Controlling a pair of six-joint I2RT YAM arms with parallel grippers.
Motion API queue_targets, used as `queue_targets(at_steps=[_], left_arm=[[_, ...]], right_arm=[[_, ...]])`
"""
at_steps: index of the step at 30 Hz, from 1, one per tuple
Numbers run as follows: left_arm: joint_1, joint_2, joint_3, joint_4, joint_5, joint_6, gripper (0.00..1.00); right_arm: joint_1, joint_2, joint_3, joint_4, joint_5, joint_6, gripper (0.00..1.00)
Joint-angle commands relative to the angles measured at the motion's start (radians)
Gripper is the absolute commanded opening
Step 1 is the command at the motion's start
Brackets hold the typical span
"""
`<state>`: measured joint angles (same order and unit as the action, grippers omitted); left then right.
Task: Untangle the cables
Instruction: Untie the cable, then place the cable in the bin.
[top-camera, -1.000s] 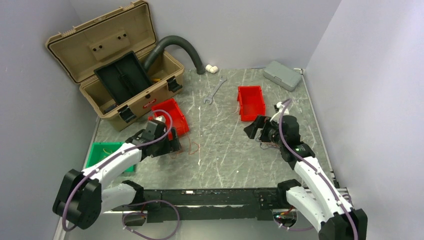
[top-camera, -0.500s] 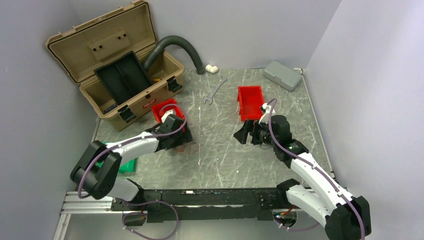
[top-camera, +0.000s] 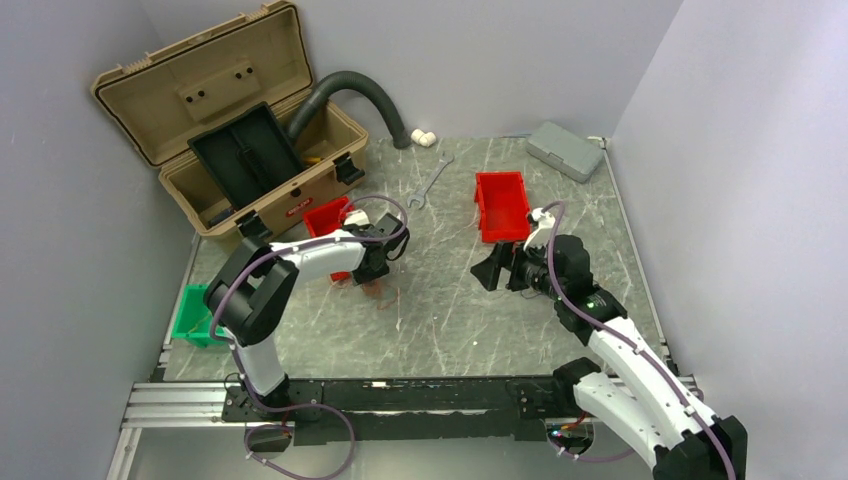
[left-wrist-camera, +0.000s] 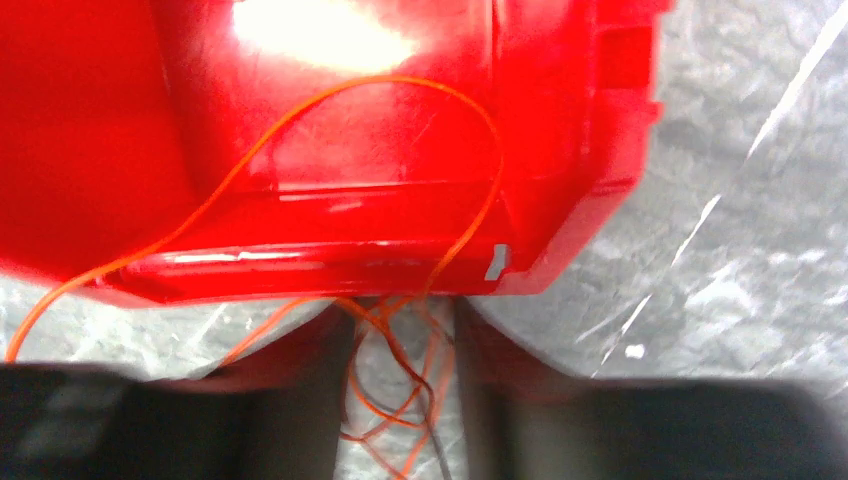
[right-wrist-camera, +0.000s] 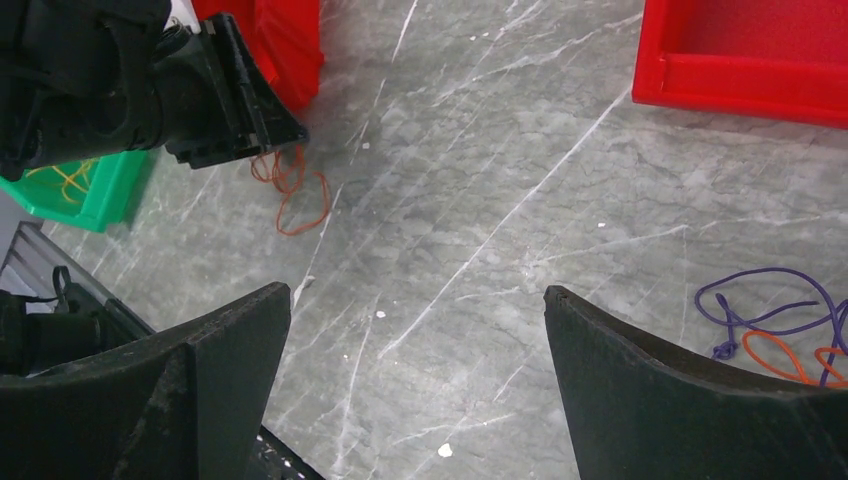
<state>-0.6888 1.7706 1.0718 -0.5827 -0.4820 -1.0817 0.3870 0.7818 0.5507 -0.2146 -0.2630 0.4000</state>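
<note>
The cables are thin orange and dark strands (top-camera: 381, 292) lying on the marble table beside the left red bin (top-camera: 328, 218). My left gripper (top-camera: 377, 272) is down over them. In the left wrist view its jaws stand narrowed on either side of the strands (left-wrist-camera: 420, 385), with a gap still showing, and one orange loop runs up over the bin's wall (left-wrist-camera: 350, 150). My right gripper (right-wrist-camera: 418, 330) hangs wide open over bare table, holding nothing. A second bunch of purple and orange wires (right-wrist-camera: 770, 320) lies at its right.
A second red bin (top-camera: 502, 205) stands mid-table, with a wrench (top-camera: 430, 180) to its left. An open tan toolbox (top-camera: 230, 130) and a grey hose (top-camera: 350, 90) fill the back left. A grey case (top-camera: 565, 150) sits back right. A green bin (top-camera: 195, 315) is at the left edge.
My left arm has reached out to the right onto the orange strands, and its jaws have narrowed around them. The right gripper has shifted a little left and stayed wide open.
</note>
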Motion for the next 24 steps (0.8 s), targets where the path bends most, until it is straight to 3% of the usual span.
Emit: queue_targets(at_steps=[1, 3, 4, 8, 16, 19, 24], left_arm=[[-0.008, 0.040, 0.045, -0.112, -0.068, -0.059, 0.28], [-0.010, 0.047, 0.063, -0.146, -0.075, -0.059, 0.02], [-0.013, 0.040, 0.063, -0.151, -0.078, -0.057, 0.00], [-0.036, -0.009, 0.055, -0.149, -0.064, -0.014, 0.00], [-0.064, -0.178, 0.106, -0.210, 0.064, 0.260, 0.00], [-0.064, -0.249, 0.142, -0.285, 0.065, 0.318, 0.00], [-0.011, -0.357, 0.162, -0.274, 0.070, 0.413, 0.00]], right_arm=[[0.003, -0.040, 0.036, -0.017, 0.013, -0.024, 1.00], [0.004, -0.055, 0.039, -0.028, 0.018, -0.026, 1.00], [0.003, -0.063, 0.038, -0.030, 0.021, -0.027, 1.00], [0.002, -0.083, 0.030, -0.032, 0.034, -0.025, 1.00], [0.004, -0.092, 0.027, -0.044, 0.045, -0.028, 1.00], [0.002, -0.085, 0.031, -0.045, 0.045, -0.032, 1.00], [0.004, -0.066, 0.040, -0.036, 0.039, -0.028, 1.00]])
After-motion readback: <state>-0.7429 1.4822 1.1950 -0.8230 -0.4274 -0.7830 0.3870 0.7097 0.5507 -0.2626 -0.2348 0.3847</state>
